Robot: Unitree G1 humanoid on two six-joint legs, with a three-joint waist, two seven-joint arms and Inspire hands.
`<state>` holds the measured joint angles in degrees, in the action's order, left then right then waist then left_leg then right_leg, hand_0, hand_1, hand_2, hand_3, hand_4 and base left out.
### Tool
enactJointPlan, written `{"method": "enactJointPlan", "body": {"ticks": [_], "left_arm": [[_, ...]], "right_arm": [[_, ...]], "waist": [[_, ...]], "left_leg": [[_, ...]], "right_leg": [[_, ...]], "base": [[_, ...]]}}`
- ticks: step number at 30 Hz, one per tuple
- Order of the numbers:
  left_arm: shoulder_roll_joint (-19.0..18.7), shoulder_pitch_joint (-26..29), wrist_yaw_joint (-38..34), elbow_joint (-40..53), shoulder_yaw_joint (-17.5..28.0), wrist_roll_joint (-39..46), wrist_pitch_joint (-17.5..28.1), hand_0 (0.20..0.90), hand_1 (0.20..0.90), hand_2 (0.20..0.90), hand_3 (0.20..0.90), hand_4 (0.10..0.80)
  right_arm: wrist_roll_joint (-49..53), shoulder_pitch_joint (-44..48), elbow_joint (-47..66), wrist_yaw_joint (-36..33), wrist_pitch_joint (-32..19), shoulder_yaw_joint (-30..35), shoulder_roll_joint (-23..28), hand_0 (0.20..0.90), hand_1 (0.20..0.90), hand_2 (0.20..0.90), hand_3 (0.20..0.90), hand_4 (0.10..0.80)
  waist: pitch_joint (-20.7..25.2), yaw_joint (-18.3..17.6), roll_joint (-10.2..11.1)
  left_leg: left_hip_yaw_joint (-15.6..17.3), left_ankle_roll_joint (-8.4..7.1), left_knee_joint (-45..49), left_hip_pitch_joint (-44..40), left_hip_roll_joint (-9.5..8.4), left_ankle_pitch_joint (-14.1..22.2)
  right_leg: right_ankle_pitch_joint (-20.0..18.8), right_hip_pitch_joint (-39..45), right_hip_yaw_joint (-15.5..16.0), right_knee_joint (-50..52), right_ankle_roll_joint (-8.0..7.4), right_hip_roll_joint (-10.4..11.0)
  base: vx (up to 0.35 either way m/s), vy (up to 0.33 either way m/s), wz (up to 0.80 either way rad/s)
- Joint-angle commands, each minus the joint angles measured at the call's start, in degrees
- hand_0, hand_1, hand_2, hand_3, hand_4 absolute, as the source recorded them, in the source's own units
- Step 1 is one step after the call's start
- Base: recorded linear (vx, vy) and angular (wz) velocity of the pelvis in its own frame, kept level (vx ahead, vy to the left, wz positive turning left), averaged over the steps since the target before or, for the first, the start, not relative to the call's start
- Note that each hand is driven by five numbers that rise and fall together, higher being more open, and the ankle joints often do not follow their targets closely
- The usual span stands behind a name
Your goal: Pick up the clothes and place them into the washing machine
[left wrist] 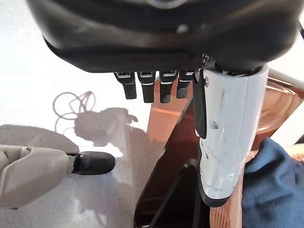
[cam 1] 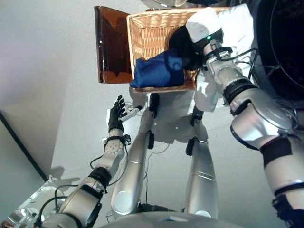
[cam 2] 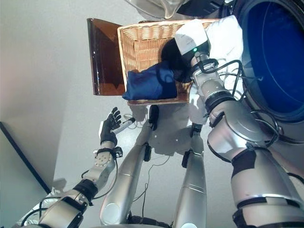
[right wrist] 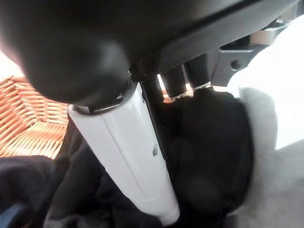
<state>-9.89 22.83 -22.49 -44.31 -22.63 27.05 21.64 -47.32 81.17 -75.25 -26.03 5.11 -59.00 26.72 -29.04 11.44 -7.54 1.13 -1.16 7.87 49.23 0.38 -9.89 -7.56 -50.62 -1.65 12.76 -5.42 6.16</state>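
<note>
A wicker basket (cam 1: 142,28) stands on the floor ahead. A blue garment (cam 1: 156,71) lies against its near wall and a black garment (cam 1: 183,45) is bunched beside it. A white cloth (cam 1: 237,23) hangs over the basket's right rim. My right hand (cam 1: 205,33) reaches into the basket and rests on the black garment (right wrist: 213,156); its white-covered thumb (right wrist: 133,161) lies straight along the cloth. My left hand (cam 1: 115,114) hovers open over the floor, short of the basket's near left corner. The washing machine's round opening (cam 2: 273,52) is at the right.
A brown translucent panel (cam 1: 111,47) stands against the basket's left side. The washing machine (cam 2: 273,52) sits close to the basket's right side. Grey floor (cam 1: 57,95) stretches out to the left of the basket.
</note>
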Motion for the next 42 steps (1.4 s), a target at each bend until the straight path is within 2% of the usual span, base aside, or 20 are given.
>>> {"method": "enactJointPlan", "body": {"ticks": [1, 17, 21, 23, 30, 31, 39, 40, 42], "left_arm": [[-2.22, -0.23, -0.99, 3.63, -1.21, 0.61, 2.51, 0.9, 0.9, 0.9, 0.9, 0.8], [-1.94, -0.66, -1.18, 1.8, -1.32, 0.66, 2.15, 0.9, 0.9, 0.9, 0.9, 0.8], [-2.1, -0.88, -1.49, 1.22, -1.18, 0.9, 1.99, 0.9, 0.9, 0.9, 0.9, 0.8], [-2.21, -1.38, -1.86, 0.58, -1.06, 1.24, 1.79, 0.9, 0.9, 0.9, 0.9, 0.8], [-2.23, -2.09, -2.26, -1.01, -0.6, 1.99, 1.44, 0.9, 0.9, 0.9, 0.9, 0.8], [-2.17, -2.53, -2.17, -1.55, -0.57, 1.88, 1.24, 0.9, 0.9, 0.9, 0.9, 0.8], [-2.1, -3.6, -1.66, -2.18, -0.2, 2.0, 0.97, 0.9, 0.9, 0.9, 0.9, 0.8], [-2.13, -3.72, -1.22, -2.97, 0.13, 2.17, 0.74, 0.9, 0.9, 0.9, 0.9, 0.8], [-2.25, -3.88, -1.08, -3.07, 0.43, 2.18, 0.7, 0.9, 0.9, 0.9, 0.9, 0.8]], "right_arm": [[0.53, 4.03, 0.3, -1.3, 0.43, -0.52, -0.89, 0.2, 0.2, 0.2, 0.2, 0.3], [5.15, 1.98, 2.52, -2.76, -0.85, 3.6, -1.71, 0.2, 0.2, 0.2, 0.2, 0.3], [12.11, 0.77, 6.84, -3.8, -3.12, 8.17, -2.28, 0.2, 0.2, 0.2, 0.2, 0.3], [19.71, -0.96, 11.96, -4.86, -5.68, 12.78, -2.77, 0.2, 0.2, 0.2, 0.2, 0.3], [32.69, -4.93, 22.77, -5.95, -10.34, 20.44, -3.12, 0.2, 0.2, 0.2, 0.2, 0.3], [37.07, -6.99, 26.08, -5.81, -12.1, 23.05, -3.55, 0.2, 0.2, 0.2, 0.2, 0.3], [49.48, -12.66, 32.94, -4.95, -16.7, 29.03, -5.19, 0.2, 0.2, 0.2, 0.2, 0.3], [54.44, -15.25, 34.76, -3.81, -18.56, 30.52, -6.47, 0.2, 0.2, 0.2, 0.2, 0.3], [55.25, -15.98, 35.55, -3.44, -18.79, 30.73, -6.45, 0.2, 0.2, 0.2, 0.2, 0.3]], "waist": [[-0.76, 1.26, -3.43], [-0.76, 0.26, -2.28], [-0.76, -0.51, -1.47], [-0.76, -1.33, -0.78], [-0.76, -2.38, 0.11], [-0.76, -2.86, 0.4], [-0.76, -3.48, 1.12], [-0.76, -3.82, 1.46], [-0.76, -3.93, 1.6]], "left_leg": [[1.17, -2.38, -1.75, 1.46, 0.34, -0.86], [1.9, -2.22, -1.52, -1.84, 0.79, -0.18], [2.19, -2.14, -1.34, -2.54, 0.95, 0.05], [2.36, -2.02, -1.38, -3.5, 1.01, 0.32], [3.09, -1.89, -1.61, -5.61, 1.3, 0.66], [3.27, -1.77, -1.52, -6.59, 1.27, 1.05], [3.87, -1.47, -0.89, -9.1, 1.52, 1.95], [4.22, -1.35, -0.13, -9.95, 1.62, 2.56], [4.31, -1.33, 0.08, -10.33, 1.63, 2.78]], "right_leg": [[8.44, 2.53, -2.01, 6.92, 1.1, 2.12], [8.49, 5.71, -1.97, 6.41, 0.96, 2.04], [8.49, 6.43, -2.11, 6.36, 0.98, 1.75], [8.59, 7.45, -2.26, 5.97, 0.94, 1.75], [8.39, 9.52, -2.48, 5.2, 0.8, 1.57], [8.56, 10.7, -2.52, 4.84, 0.66, 1.73], [8.34, 13.53, -2.6, 4.05, 0.49, 1.84], [8.4, 14.4, -2.91, 4.08, 0.41, 1.74], [8.43, 14.84, -3.05, 4.0, 0.4, 1.68]], "base": [[-0.004, 0.003, 0.04], [0.0, 0.0, -0.01], [0.006, -0.004, 0.02], [0.0, 0.0, 0.0], [0.013, 0.002, -0.06], [0.02, 0.007, -0.06], [0.016, 0.004, -0.05], [0.01, 0.007, -0.05], [0.012, 0.005, -0.08]]}}
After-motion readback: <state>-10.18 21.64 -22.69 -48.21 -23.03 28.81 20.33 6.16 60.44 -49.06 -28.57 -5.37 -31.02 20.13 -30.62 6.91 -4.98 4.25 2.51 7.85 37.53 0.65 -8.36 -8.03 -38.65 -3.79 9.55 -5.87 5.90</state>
